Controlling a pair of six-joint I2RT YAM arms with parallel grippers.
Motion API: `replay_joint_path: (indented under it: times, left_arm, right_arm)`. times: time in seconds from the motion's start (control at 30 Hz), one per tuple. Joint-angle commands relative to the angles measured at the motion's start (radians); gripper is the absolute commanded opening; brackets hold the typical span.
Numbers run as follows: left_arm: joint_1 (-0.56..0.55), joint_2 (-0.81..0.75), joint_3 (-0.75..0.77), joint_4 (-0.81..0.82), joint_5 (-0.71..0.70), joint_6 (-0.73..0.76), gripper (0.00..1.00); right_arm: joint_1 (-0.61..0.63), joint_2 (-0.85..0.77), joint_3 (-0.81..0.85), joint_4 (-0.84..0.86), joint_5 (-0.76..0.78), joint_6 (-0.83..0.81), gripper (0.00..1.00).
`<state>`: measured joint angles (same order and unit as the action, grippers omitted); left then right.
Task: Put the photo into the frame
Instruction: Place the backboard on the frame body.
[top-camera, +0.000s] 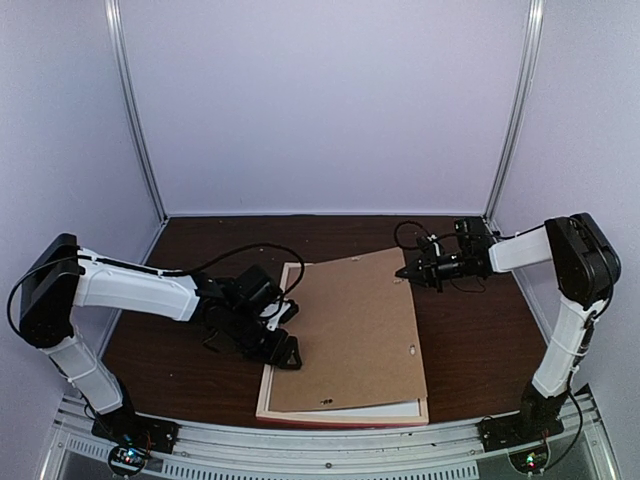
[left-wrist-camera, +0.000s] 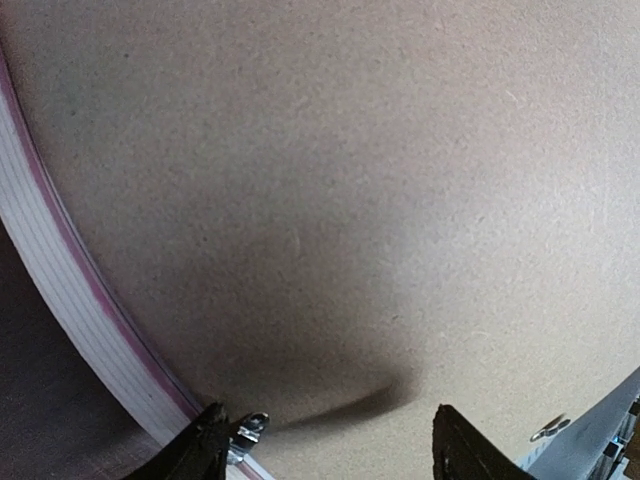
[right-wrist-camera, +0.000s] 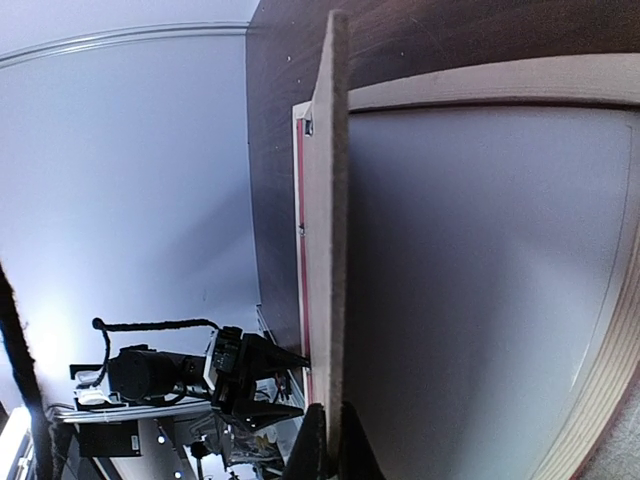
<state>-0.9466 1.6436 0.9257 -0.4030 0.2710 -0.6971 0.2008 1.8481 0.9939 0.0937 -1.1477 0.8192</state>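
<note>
The frame (top-camera: 340, 412) lies flat on the dark table, its pink moulding and pale back edges showing (right-wrist-camera: 480, 85). A brown backing board (top-camera: 350, 330) rests slanted over it. My right gripper (top-camera: 402, 272) is shut on the board's far right corner and holds that edge (right-wrist-camera: 328, 200) lifted off the frame; its fingertips (right-wrist-camera: 305, 455) pinch the board's thin edge. My left gripper (top-camera: 290, 330) is open at the frame's left side, its fingers (left-wrist-camera: 205, 445) spread wide above the board (left-wrist-camera: 350, 200). Under the raised board a pale sheet (right-wrist-camera: 480, 280) fills the frame. The photo is hidden.
A small metal tab (left-wrist-camera: 250, 428) sits on the frame rim (left-wrist-camera: 60, 270) by my left finger. Bare dark table (top-camera: 480, 340) lies right of the frame and behind it. White walls enclose the table. Both arm bases stand at the near edge.
</note>
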Motion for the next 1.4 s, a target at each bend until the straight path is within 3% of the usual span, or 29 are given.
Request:
replay_joint_path:
  times: [0.0,0.23,0.57,0.83,1.17,1.37]
  left_arm:
    - [-0.024,-0.026,0.000,-0.104,0.079,-0.004,0.70]
    - [-0.024,-0.032,0.014,-0.109,0.049,-0.007,0.70]
    - [-0.020,-0.039,0.068,-0.136,0.002,0.017,0.72]
    - [0.057,-0.046,0.169,-0.145,-0.087,0.109,0.77]
    - [0.177,0.103,0.348,-0.072,-0.128,0.327,0.79]
    - [0.198,0.284,0.533,-0.137,-0.139,0.471,0.81]
  right_arm:
    - [-0.001,0.040,-0.040,0.205,0.066,0.135,0.00]
    - [-0.002,0.037,-0.044,0.256,0.063,0.199,0.00]
    - [-0.002,0.031,-0.031,0.131,0.078,0.085,0.00]
    - [-0.001,0.034,0.004,0.038,0.085,-0.017,0.00]
    - [0.000,0.028,0.035,-0.054,0.096,-0.088,0.00]
    - [0.004,0.038,0.031,-0.022,0.091,-0.061,0.00]
